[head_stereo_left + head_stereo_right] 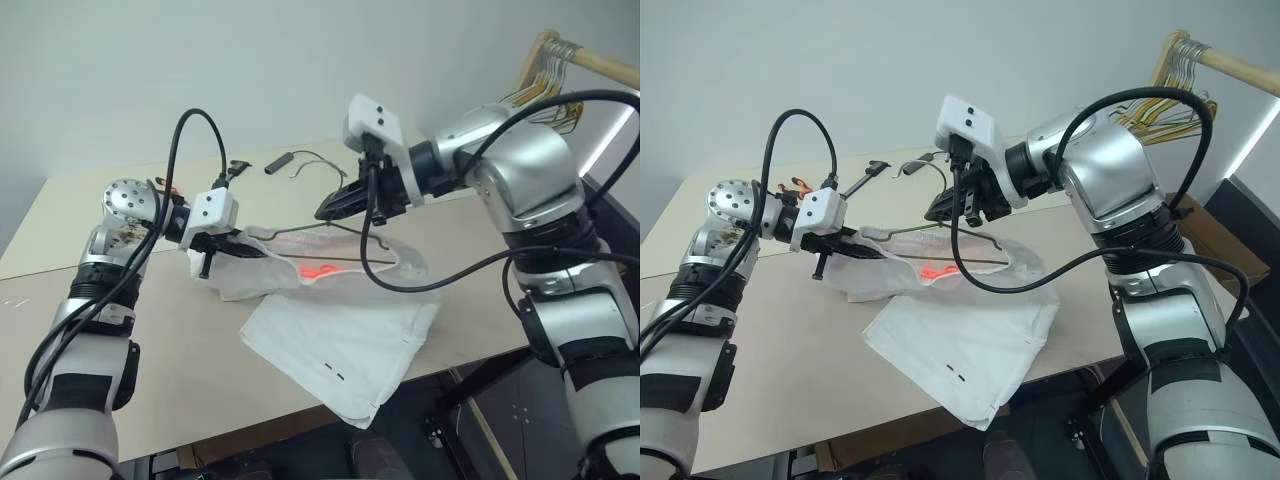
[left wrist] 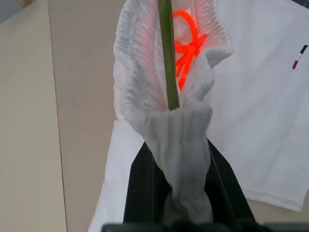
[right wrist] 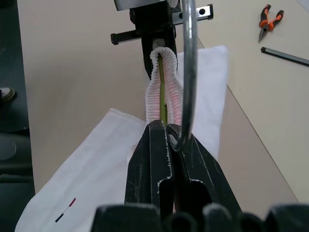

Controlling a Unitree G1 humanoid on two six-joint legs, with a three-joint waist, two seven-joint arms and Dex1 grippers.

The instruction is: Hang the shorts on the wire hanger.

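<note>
From my head camera the beige table (image 1: 120, 330) runs wide and bare to my left, while its near edge cuts under the shorts (image 1: 340, 340), whose lower corner droops past it. They lie mid-table, the gathered waistband lifted and stretched between my hands. My left gripper (image 1: 228, 247) is clamped on one end of that waistband; my left wrist camera shows the bunched elastic pinched in the jaws with the wire hanger (image 2: 166, 53) running through the opening beside an orange drawstring (image 2: 186, 46). My right gripper (image 1: 335, 205) is closed on the hanger, and my right wrist camera shows its curved hook rising at the fingertips. Behind lie orange-handled pliers (image 3: 268, 21) and a dark bar (image 3: 285, 55); a bunch of hangers (image 1: 545, 75) hangs from a wooden rail at my right.
</note>
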